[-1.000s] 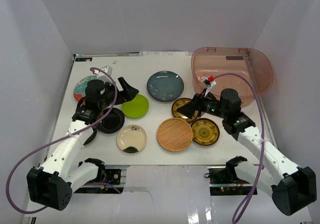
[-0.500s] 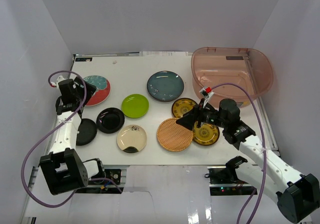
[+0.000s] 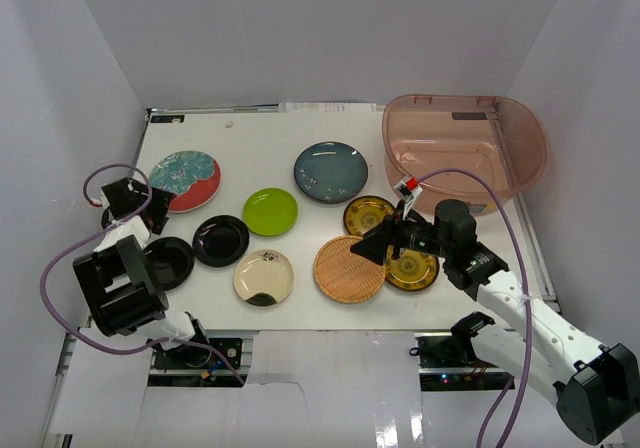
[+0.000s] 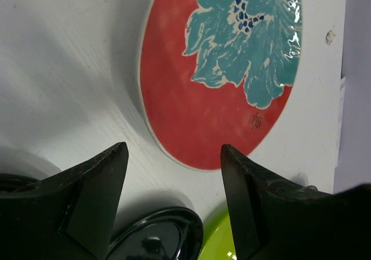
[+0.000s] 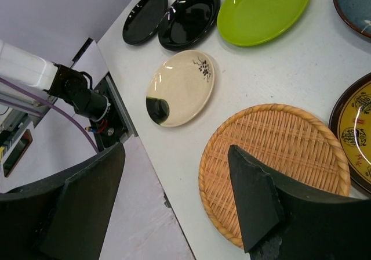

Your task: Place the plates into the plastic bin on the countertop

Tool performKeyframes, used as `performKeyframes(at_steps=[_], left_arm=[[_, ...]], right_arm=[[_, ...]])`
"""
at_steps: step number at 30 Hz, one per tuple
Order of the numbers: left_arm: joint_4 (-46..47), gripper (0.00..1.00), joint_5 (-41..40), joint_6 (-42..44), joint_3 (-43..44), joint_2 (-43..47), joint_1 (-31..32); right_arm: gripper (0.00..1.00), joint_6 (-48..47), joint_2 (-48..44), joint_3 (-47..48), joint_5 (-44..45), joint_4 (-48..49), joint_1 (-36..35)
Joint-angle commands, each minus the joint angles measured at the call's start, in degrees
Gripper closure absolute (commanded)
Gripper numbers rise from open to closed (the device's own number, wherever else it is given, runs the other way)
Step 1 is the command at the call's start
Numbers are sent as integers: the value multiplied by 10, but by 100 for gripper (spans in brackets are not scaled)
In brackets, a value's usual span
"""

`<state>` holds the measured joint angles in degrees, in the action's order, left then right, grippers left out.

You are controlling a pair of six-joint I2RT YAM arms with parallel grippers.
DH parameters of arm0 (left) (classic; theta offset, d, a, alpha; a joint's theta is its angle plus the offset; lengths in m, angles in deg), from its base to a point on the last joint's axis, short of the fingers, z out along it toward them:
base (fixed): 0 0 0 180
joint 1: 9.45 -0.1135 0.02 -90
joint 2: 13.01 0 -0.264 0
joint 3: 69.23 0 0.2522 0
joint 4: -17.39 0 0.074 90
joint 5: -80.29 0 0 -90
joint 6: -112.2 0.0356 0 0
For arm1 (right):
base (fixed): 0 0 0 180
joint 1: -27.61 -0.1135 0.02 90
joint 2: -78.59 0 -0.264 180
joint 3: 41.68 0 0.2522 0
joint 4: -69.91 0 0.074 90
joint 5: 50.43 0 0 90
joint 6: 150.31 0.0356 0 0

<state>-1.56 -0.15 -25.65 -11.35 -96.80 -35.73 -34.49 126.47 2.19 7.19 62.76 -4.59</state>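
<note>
The white bench [image 3: 260, 138] carries everything. The plastic bin [image 3: 520, 138] sits at its far right corner, and no plate can be seen in it.

The right arm reaches from the near right edge leftward, elbow bent. The right gripper [image 5: 177, 155] hangs with fingers spread over the woven tan plate [image 3: 349, 268], holding nothing. The left arm is folded back tight at the left edge. The left gripper [image 4: 173, 155] is also spread and empty, pointed at the near rim of the red-teal plate [image 4: 220, 91].

The other plates lie flat on the bench: the blue-grey plate [image 3: 331, 171] far centre, the lime green plate [image 3: 271, 211], the cream plate [image 3: 264, 276], two gold-brown plates [image 3: 368, 214] beside the woven one, and two black plates [image 3: 221, 240] on the left.
</note>
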Motion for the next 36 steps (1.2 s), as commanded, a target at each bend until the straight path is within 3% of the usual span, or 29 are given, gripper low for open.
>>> performKeyframes(at_steps=[1, 7, 12, 14, 15, 18, 28, 36], left_arm=[[67, 25, 24, -13, -9, -23, -19], [161, 41, 96, -20, 11, -125, -25], [205, 55, 93, -36, 11, -175, -25], [214, 67, 94, -42, 7, -190, -25], [229, 82, 95, -43, 4, -193, -25], [253, 100, 110, -59, -4, -189, -25], [392, 100, 259, -172, -43, -41, -4], [353, 100, 305, -131, -64, 63, 140]], right_arm=[[22, -17, 8, 1, -8, 18, -2], [23, -19, 34, 7, -6, 26, -3], [24, -13, 58, 9, -2, 40, -6], [24, -5, 66, 10, 3, 52, -7], [24, -2, 70, 10, 4, 57, -8], [25, 18, 91, 19, 7, 77, -11], [7, 73, 259, 172, 59, 99, -32], [2, 68, 361, 333, 122, 46, -34]])
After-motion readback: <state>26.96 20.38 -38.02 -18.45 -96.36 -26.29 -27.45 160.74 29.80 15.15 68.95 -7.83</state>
